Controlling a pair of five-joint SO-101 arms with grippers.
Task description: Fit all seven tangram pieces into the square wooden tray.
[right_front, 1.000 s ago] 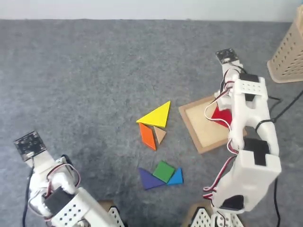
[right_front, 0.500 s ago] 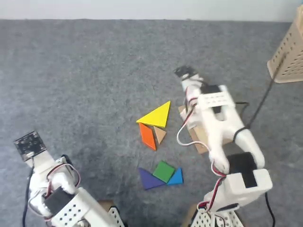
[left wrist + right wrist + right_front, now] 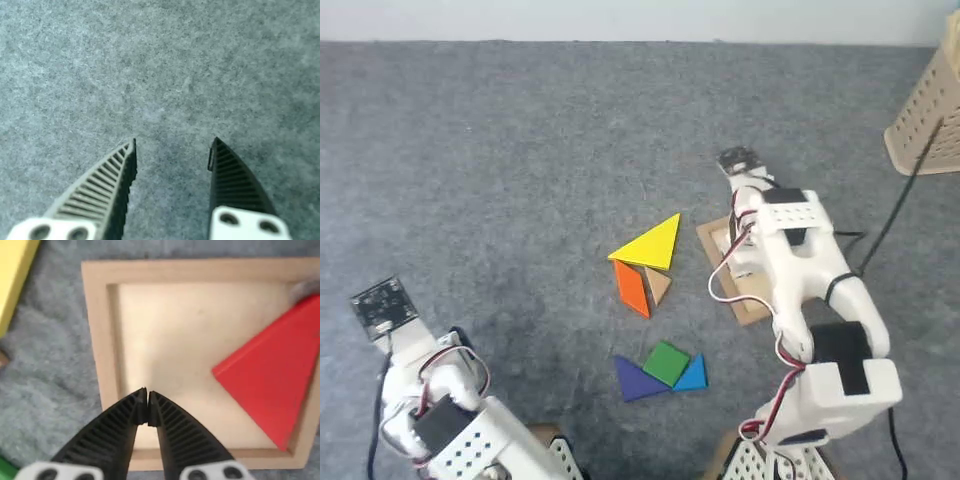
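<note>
Red triangle [image 3: 270,385] lies in smooth wooden tray [image 3: 95,340].

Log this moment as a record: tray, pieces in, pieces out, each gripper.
tray: square wooden tray, on grey carpet
in tray: red triangle, lying flat
outside tray: yellow triangle, orange piece, tan triangle, purple triangle, green square, blue triangle
left gripper: open, over bare carpet
right gripper: shut, empty, over the tray's floor
</note>
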